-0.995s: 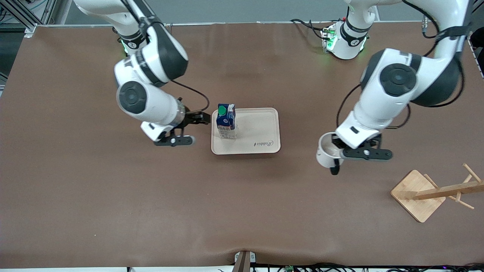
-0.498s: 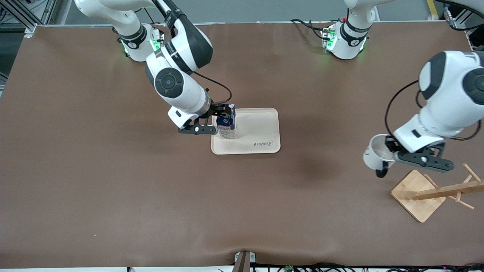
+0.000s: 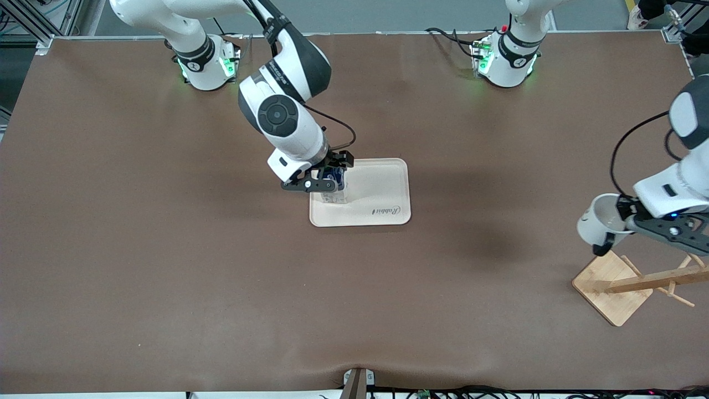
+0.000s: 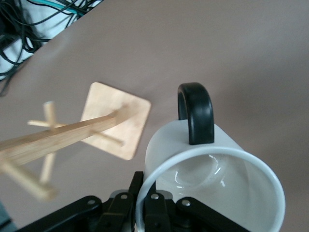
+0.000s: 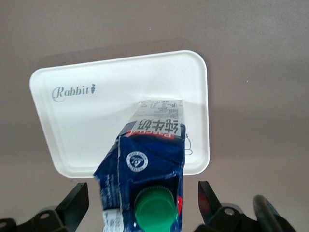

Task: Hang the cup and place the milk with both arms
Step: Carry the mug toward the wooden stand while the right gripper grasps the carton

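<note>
The right gripper [image 3: 328, 178] straddles the milk [image 5: 145, 166] (upright on the tray [image 3: 388, 188]), jaws wide, not touching. The left gripper [image 3: 628, 219] clamps the cup [image 3: 599, 221] by its rim above the wooden rack [image 3: 637, 282].

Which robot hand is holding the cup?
The left tool, over the table by the wooden rack, grips the cup by its rim. The right tool is open around the milk on the tray.
</note>
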Action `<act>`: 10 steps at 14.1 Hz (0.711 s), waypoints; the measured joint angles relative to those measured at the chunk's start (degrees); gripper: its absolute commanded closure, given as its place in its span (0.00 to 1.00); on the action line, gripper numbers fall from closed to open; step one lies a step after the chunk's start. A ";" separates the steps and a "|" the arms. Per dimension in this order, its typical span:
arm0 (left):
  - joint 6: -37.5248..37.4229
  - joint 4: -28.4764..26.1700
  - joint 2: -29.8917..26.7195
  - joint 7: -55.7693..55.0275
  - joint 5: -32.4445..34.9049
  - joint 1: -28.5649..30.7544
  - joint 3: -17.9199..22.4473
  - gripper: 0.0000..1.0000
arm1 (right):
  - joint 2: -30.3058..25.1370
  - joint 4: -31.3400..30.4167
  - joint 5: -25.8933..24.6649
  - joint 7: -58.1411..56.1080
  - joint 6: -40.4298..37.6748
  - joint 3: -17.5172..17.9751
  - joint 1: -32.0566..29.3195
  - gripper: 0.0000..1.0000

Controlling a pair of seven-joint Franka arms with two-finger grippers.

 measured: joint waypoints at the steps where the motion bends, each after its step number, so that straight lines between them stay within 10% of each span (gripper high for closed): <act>1: 0.00 0.66 0.06 3.10 0.00 1.53 0.02 1.00 | 0.45 -0.09 -0.21 0.11 0.56 -0.02 0.07 0.00; 2: 0.00 1.45 0.20 5.81 0.00 2.73 0.04 1.00 | 0.80 -0.45 -0.35 0.11 1.51 -0.05 0.11 0.16; 3: 0.00 2.30 0.41 8.04 0.00 3.59 0.03 1.00 | 0.97 -1.26 -0.51 0.11 3.14 -0.05 0.21 0.81; 4: 0.00 2.85 0.61 9.58 0.00 4.13 0.04 1.00 | 1.06 -2.11 -0.64 0.20 4.76 -0.05 0.33 1.00; 10: -0.20 3.32 1.28 14.11 -0.52 6.10 0.03 1.00 | 0.54 -1.80 -0.79 5.59 4.54 -0.70 0.58 1.00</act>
